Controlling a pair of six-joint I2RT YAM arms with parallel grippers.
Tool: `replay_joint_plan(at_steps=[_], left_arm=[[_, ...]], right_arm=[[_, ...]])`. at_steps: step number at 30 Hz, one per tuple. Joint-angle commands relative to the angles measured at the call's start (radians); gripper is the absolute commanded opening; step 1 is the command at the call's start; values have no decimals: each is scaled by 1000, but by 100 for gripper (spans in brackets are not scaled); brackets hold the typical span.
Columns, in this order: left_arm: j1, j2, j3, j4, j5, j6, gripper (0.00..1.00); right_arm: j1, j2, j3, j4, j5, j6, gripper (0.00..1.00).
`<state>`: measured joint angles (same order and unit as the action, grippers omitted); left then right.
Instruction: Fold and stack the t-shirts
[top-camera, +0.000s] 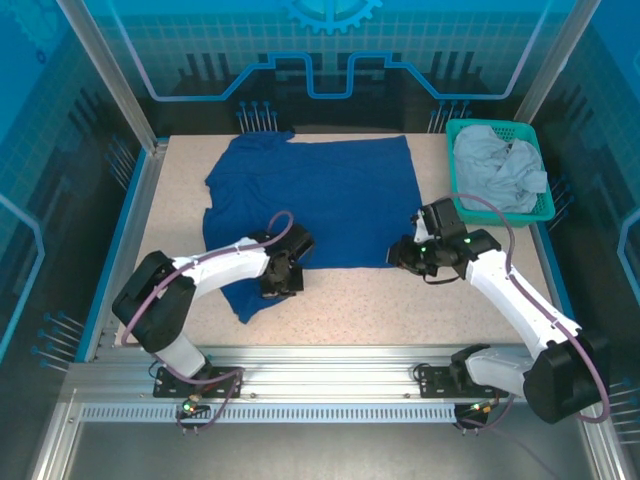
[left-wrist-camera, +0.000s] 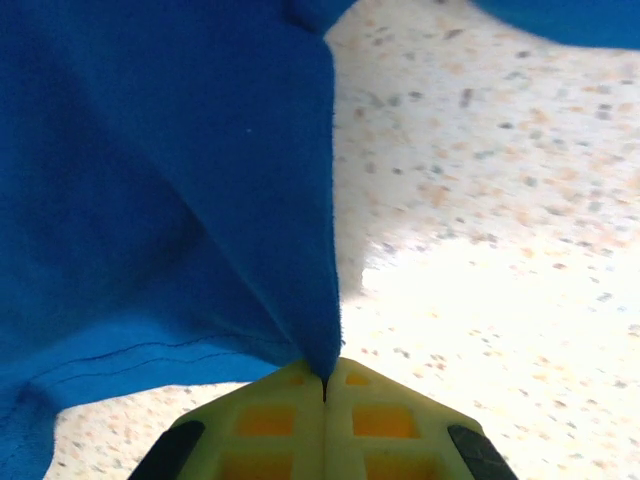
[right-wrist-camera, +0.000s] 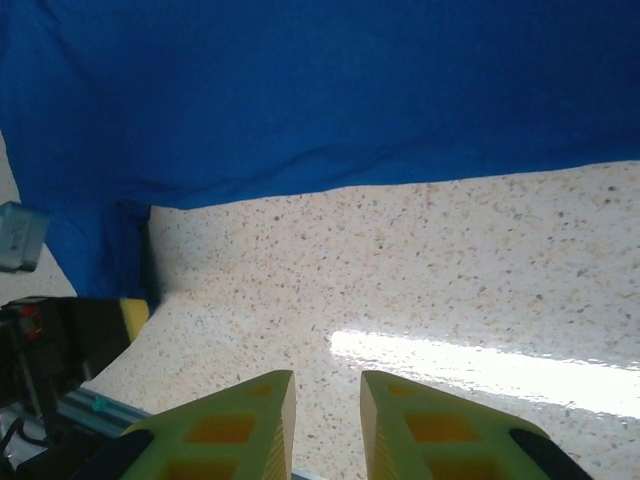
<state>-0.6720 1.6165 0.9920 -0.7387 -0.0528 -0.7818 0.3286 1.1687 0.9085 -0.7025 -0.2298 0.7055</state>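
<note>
Left gripper (left-wrist-camera: 324, 388) clamped on blue t-shirt (top-camera: 320, 200) hem nearest the table (top-camera: 400, 310) front edge, apparently for folding. Right gripper (right-wrist-camera: 327, 400) narrowly parted, empty, beside that hem.

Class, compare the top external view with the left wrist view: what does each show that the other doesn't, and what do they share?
Top external, not left wrist: the grey shirt bundled in the teal basket at the far right, the right gripper by the blue shirt's near right corner, and that shirt's whole spread outline. Left wrist, not top external: the left gripper seen shut, pinching the blue shirt's edge, and a stitched hem line. Both: the blue shirt, the speckled table and the left gripper.
</note>
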Motion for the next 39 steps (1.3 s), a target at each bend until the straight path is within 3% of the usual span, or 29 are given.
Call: replay_joint_plan(at_steps=[1,6,8,10,12,14,17,20,23,28,39], left_arm=[[-14,-27,16,-35,70,-79,0],[-15,-24,-16,10,138,-121,0],[-16,-32,-30,41,175,-124,10],[-15,-69,-52,82,210,-130,34],[-14,-130,-67,67,190,-152,46],[-4,-208,-69,-41,111,-201,46],[56,-366,-143,-241,26,-339,34],[165,-534,-281,-274,58,-386,26],[259,-615,-386,-222,148,-379,25],[270,-562,-421,-118,172,-346,38],[272,-426,-468,-2,185,-292,39]], right_arm=[[-33,-6,-3,-36,-25,-32,24],[-73,10,-22,-59,-19,-41,24],[-90,24,-23,-69,-20,-44,23],[-105,31,-23,-81,-2,-44,23],[-124,31,-52,-87,12,-41,24],[-142,24,-61,-100,37,-34,25],[-180,6,-96,-93,39,-15,25],[-198,-5,-127,-67,13,0,25],[-200,7,-141,-51,-11,5,25],[-199,32,-140,-40,-17,-2,25],[-202,40,-137,-49,0,-3,25]])
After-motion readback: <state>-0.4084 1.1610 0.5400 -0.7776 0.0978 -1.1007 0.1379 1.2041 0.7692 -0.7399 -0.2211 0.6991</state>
